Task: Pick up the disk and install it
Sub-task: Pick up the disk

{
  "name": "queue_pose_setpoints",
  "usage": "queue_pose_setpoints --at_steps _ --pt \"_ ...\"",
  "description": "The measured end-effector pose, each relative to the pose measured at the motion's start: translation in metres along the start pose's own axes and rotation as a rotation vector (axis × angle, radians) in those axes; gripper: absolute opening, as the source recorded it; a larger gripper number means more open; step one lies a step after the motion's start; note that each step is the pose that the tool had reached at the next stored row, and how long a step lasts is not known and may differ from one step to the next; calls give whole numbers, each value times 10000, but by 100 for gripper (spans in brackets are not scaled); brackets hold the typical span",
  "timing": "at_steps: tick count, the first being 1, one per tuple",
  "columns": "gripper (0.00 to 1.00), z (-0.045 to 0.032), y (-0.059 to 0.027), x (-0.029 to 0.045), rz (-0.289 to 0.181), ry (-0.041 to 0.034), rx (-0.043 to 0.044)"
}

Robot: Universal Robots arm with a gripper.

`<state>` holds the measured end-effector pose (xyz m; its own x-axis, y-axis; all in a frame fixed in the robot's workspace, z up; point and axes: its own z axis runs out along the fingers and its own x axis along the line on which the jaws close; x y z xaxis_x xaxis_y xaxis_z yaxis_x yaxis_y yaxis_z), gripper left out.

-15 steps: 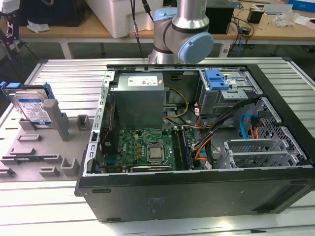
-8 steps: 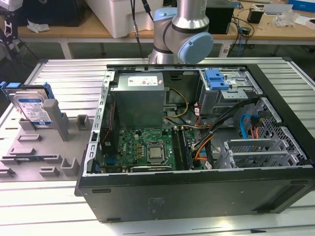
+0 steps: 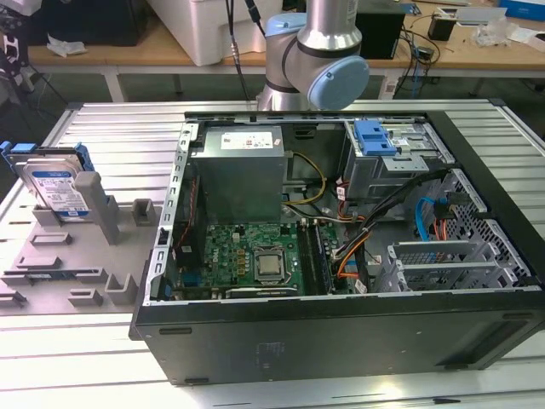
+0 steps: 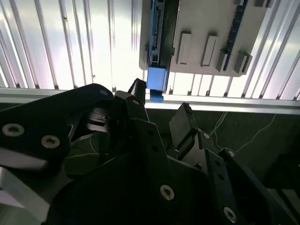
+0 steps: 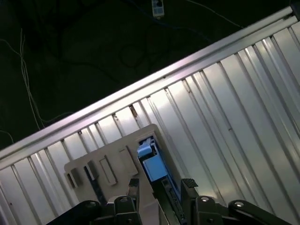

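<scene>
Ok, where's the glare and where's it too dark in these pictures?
Second wrist view: the ribbed metal table glares almost white, and the claw stands in front as a dark silhouette. First wrist view: the table gleams along its edge, the floor beyond is nearly black. Exterior view: even light, the disk plain to see in its grey holder.

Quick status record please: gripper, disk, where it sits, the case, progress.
gripper: open, empty, in both wrist views
disk: upright in the grey fixture, at the exterior view's left
contact: none; gripper is lined up over the disk, clear of it
computer case: open, on the slatted table
progress: disk not yet picked up
</scene>
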<state>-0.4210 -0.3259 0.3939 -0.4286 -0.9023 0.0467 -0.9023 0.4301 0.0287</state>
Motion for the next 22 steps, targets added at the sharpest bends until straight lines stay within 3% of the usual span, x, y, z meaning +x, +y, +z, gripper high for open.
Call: queue_pose_setpoints --at_steps 10,18,21,22 --pt "48 0 0 0 -1969 69 98" --pt "48 0 0 0 -3231 106 159" --pt "48 0 0 0 -3904 126 191" --pt "48 0 0 0 -3919 126 193"
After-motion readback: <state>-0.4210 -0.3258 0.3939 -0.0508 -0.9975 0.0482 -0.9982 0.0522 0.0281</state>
